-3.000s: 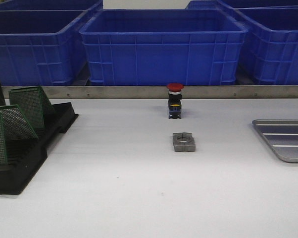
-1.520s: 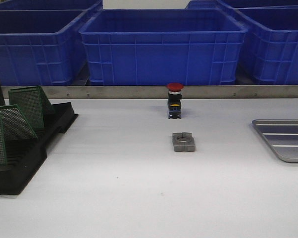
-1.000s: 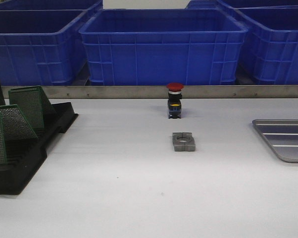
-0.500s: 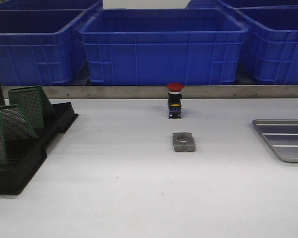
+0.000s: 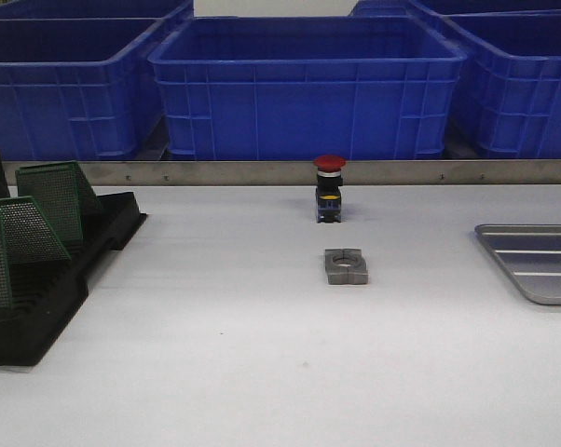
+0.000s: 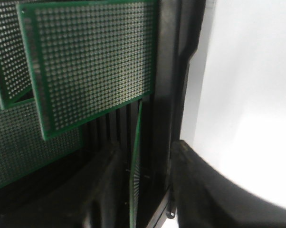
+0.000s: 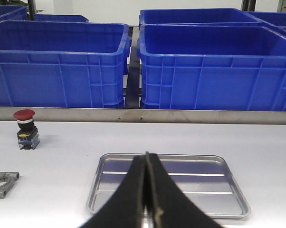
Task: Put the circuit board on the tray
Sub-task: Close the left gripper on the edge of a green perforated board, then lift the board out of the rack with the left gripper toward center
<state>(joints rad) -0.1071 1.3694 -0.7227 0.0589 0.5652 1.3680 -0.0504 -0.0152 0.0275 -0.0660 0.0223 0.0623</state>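
Left fingers (image 6: 143,190) stand apart astride an edge-on circuit board (image 6: 136,166) in the black rack (image 5: 66,270); close squarely, lift straight. Right fingers (image 7: 146,190) together short of the tray (image 7: 228,183).

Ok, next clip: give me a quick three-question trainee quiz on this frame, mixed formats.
1. True or false: a circuit board stands edge-on between the left gripper's fingers.
2. The right gripper is: A) open, B) shut with nothing in it, C) shut on a board.
3. Fill in: the tray holds ___ boards.

Key: 1 true; 2 B; 3 no. The other boards lean in the black rack.
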